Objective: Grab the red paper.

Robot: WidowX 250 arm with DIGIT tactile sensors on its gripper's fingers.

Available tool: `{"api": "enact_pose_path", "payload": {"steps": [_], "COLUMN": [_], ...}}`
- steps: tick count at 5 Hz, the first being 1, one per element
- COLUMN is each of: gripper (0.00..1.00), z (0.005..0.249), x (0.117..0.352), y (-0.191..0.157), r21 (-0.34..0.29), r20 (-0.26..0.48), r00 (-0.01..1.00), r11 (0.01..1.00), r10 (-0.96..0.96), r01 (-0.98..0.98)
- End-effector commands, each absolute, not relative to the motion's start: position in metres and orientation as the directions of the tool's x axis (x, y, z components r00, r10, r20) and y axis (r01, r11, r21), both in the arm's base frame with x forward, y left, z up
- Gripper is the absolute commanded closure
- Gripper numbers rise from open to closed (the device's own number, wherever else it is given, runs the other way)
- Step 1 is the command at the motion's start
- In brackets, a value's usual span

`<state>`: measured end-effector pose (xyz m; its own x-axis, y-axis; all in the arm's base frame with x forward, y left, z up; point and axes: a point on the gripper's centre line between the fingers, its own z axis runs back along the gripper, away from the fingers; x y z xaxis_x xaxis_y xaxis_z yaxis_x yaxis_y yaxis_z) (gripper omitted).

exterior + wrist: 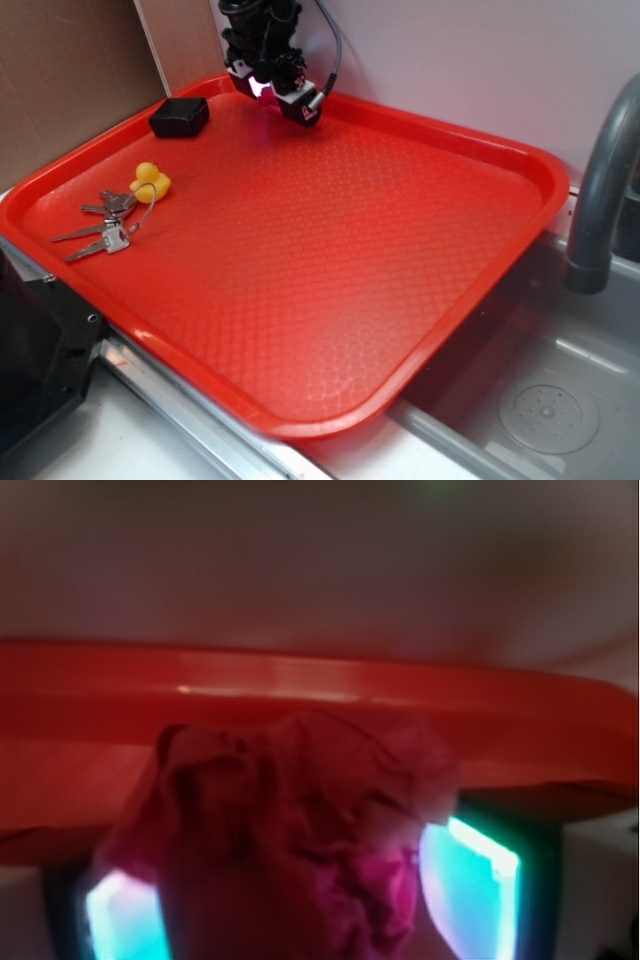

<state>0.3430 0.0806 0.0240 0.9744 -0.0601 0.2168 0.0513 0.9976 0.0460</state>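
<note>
The red paper point(290, 830), a crumpled dark red wad, sits pinched between the gripper point(272, 92) pads at the tray's point(330, 400) 12 o'clock edge, so grasp looks made; next is lifting straight up.

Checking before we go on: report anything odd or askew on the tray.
Nothing spilled or damaged. The paper sits crumpled between the glowing fingers, near the tray's far rim. The box, duck and keys lie apart, undisturbed.
</note>
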Motion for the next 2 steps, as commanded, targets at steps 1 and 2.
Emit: {"api": "enact_pose_path", "payload": {"steps": [1, 2], "gripper": [0.00, 0.93], "z": [0.0360, 0.0395], "x": [0.3591, 0.3602], "y": [0.0654, 0.0682], "r21": [0.066, 0.050], "r20": [0.256, 0.271], "r00": [0.960, 0.959], "r11": [0.993, 0.996], "r10": [-0.110, -0.087], "r01": [0.096, 0.076]}}
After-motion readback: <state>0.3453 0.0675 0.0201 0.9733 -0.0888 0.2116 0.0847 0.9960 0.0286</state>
